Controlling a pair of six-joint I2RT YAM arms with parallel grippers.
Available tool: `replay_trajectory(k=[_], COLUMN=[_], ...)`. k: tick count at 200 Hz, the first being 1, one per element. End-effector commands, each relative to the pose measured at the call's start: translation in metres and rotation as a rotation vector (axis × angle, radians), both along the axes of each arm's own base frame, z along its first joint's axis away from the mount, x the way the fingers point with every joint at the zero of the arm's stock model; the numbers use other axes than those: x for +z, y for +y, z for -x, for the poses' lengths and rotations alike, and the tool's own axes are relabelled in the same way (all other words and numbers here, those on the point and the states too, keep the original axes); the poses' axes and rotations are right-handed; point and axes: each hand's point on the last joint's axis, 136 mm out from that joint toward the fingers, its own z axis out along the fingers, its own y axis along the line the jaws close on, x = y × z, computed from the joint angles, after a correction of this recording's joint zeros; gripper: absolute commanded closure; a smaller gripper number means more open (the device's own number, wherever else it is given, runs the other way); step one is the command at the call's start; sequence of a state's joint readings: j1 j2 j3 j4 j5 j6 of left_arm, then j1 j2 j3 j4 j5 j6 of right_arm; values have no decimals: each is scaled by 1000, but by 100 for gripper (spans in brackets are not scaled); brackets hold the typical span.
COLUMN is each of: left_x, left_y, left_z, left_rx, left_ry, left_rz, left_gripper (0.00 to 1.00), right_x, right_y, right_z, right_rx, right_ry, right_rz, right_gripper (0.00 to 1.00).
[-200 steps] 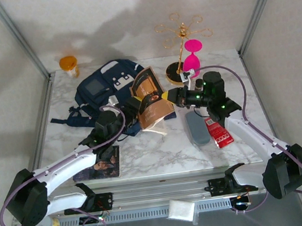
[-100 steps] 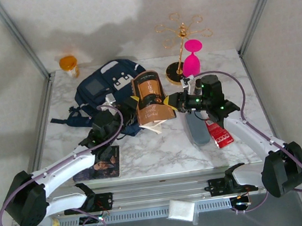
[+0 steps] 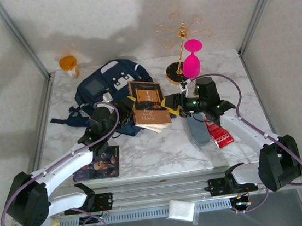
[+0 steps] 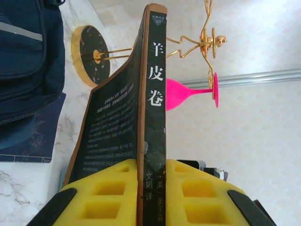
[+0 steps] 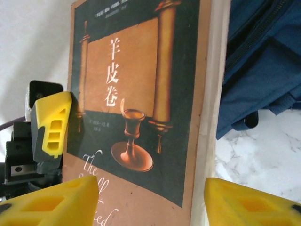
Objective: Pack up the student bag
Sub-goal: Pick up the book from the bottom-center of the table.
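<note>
Bag [image 3: 103, 83] lies flat on far-left part of marble table [image 3: 161, 147], navy w/ pale patches up, dark straps trailing toward the near-left. Book [image 3: 149, 105] sits just beside it on the right, cover up, its left edge overlapping bag's near-right corner; can't tell if book rests on table. L gripper [image 3: 128, 101] reaches in from the bag side and is clamped on the book: in left wrist view the yellow pads [image 4: 108, 188] press both covers w/ the spine [image 4: 153, 103] between them, bag [image 4: 28, 56] at far left. R gripper [image 3: 169, 104] is at book's right edge, jaws wide and apart from it; right wrist view has its yellow fingers [image 5: 51, 202] spread either side of the cover [image 5: 136, 94], not touching, bag fabric [image 5: 263, 56] behind, L gripper's pad [image 5: 51, 125] at book's far edge. Further out: pink glass [image 3: 191, 58] hangs on gold stand [image 3: 180, 35] at far centre, orange cup [image 3: 69, 63] behind bag, grey case [image 3: 199, 129] and red packet [image 3: 218, 133] side by side under R arm, magazine [image 3: 97, 163] near L arm.
</note>
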State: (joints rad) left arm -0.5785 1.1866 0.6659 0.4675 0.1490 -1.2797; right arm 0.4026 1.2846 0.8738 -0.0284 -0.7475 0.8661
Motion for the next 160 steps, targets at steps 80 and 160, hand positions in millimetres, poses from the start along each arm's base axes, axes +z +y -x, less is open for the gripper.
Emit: replay_trajectory(k=[80, 160], left_x=[84, 145], left_y=[-17, -22], left_z=[-10, -8], left_rx=[-79, -104], left_ry=[-173, -254], left_rz=[232, 442], left_gripper=[100, 100], right_x=[18, 50], right_y=[2, 15], right_z=[3, 5], right_rx=[110, 217], right_ry=[-43, -104], right_rz=[-153, -343], right_gripper=[1, 1])
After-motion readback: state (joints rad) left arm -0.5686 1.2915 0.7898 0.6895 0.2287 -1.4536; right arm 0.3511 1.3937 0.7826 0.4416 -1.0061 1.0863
